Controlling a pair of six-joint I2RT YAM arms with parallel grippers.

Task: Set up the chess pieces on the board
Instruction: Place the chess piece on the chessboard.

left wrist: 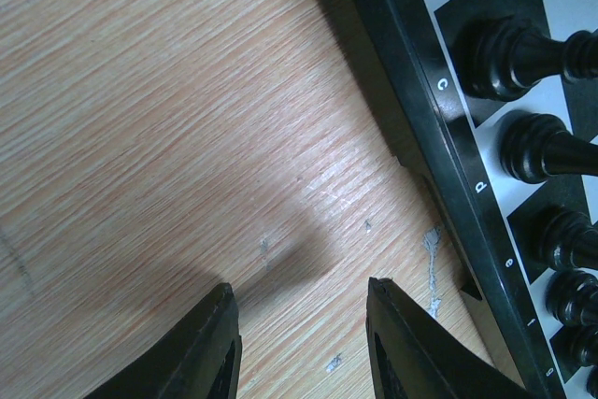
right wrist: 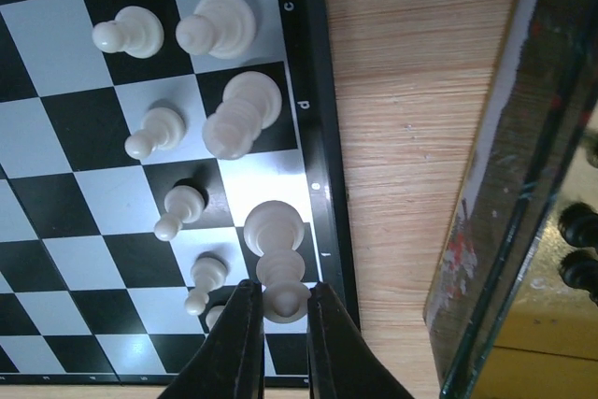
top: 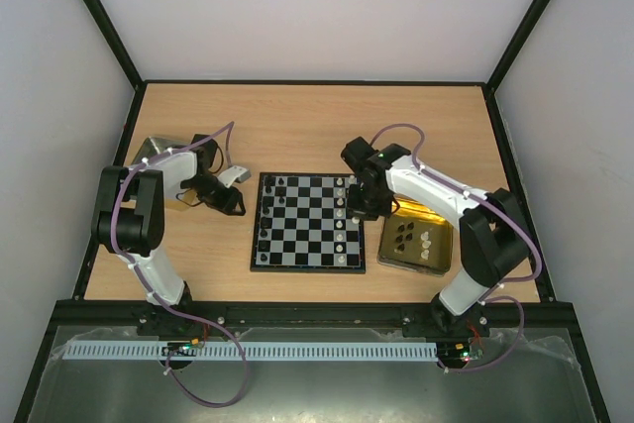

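The board (top: pixel 308 235) lies mid-table. Black pieces (top: pixel 267 200) stand along its left side and white pieces (top: pixel 343 230) along its right side. My right gripper (top: pixel 355 207) is over the board's right edge. In the right wrist view it (right wrist: pixel 284 287) is shut on the head of a white chess piece (right wrist: pixel 273 226) whose base rests on an edge square. Other white pieces (right wrist: pixel 224 30) stand beside it. My left gripper (top: pixel 236 202) is just left of the board. In the left wrist view it (left wrist: pixel 301 287) is open and empty over bare wood, next to the board's border (left wrist: pixel 439 119) and black pieces (left wrist: pixel 509 53).
A gold tin (top: pixel 394 255) right of the board holds several black pieces (top: pixel 404 235) and a few pale ones; its shiny wall (right wrist: pixel 505 203) stands close beside my right gripper. Another shiny tin (top: pixel 158 151) lies at the left behind the left arm. Black frame rails bound the table.
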